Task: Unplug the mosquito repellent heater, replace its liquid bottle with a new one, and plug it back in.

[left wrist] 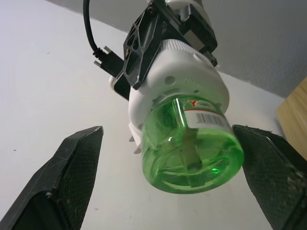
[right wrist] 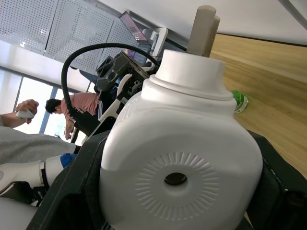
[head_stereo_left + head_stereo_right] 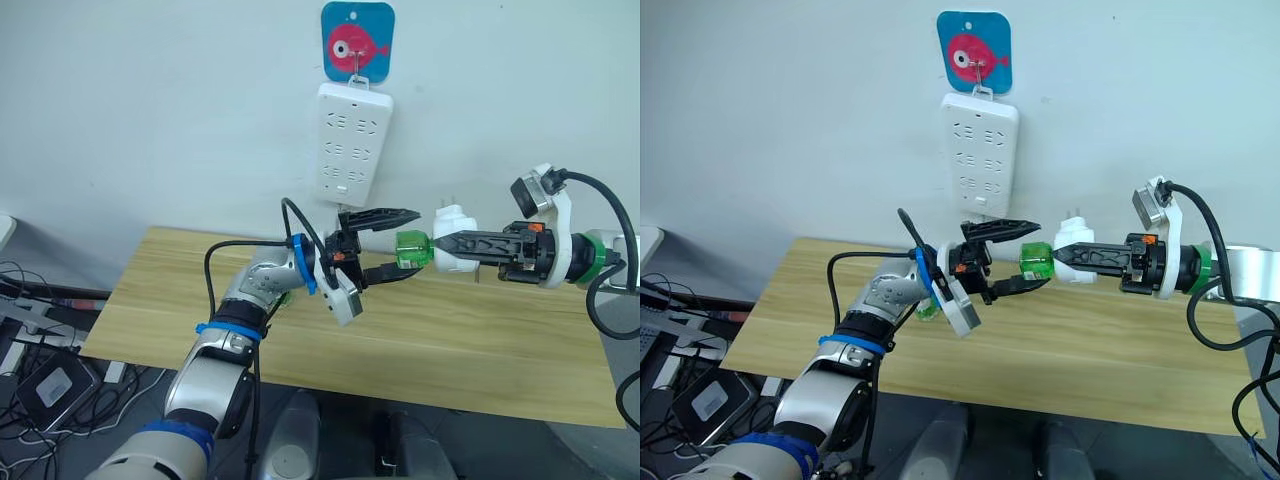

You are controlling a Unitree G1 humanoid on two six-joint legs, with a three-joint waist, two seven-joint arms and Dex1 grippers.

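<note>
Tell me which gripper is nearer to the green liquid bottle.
Left. The left gripper is open, with its fingers on either side of the green liquid bottle, not touching. The right gripper is shut on the mosquito repellent heater that the bottle sticks out of.

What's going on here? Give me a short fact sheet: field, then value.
Right gripper: shut on the white heater, held in the air, unplugged
Green bottle: attached to the heater, pointing toward the left gripper
Left gripper: open, fingers on either side of the bottle, not clamping it
Power strip: hanging on the wall
Wooden table: below both arms
</note>
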